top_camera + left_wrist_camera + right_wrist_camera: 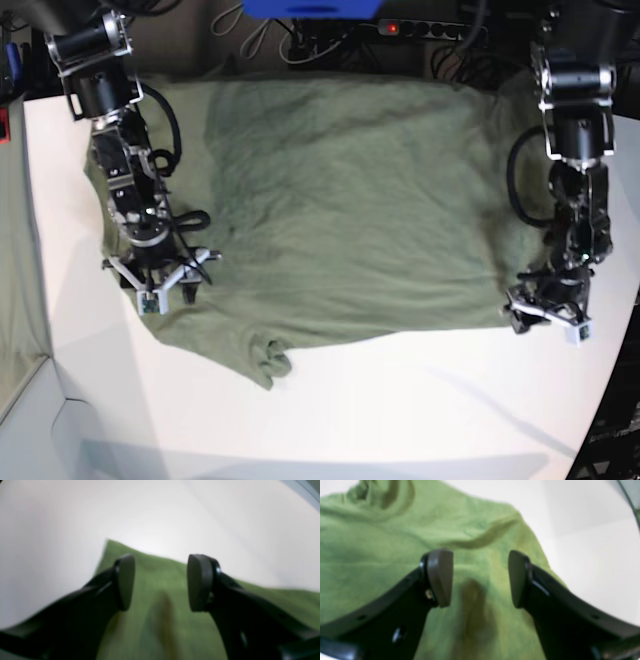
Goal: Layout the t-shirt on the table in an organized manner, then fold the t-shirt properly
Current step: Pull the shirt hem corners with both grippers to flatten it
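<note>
The t-shirt point(340, 200) lies spread flat on the table point(400, 410), its wide body filling the far half of the white top. One bunched bit, probably a sleeve, though the overhead view is too coarse to be sure, sticks out from the near edge point(268, 358).

The right gripper point(160, 278) sits over the shirt's end on the overhead view's left side. In the right wrist view point(480, 578) its jaws stand apart with green cloth showing in the gap below, and nothing is caught between the pads point(440, 577). Folds and creases run through the cloth ahead of it, and bare table lies off to one side.

The left gripper point(548, 312) is at the shirt's other end, just at the near corner of the cloth where it meets bare table. In the left wrist view point(160, 582) its jaws are also parted and hold nothing; the shirt's corner point(110, 545) reaches forward between and past the pads point(200, 582), with white table beyond. That view is blurred, so whether the pads touch the cloth cannot be told.
</note>
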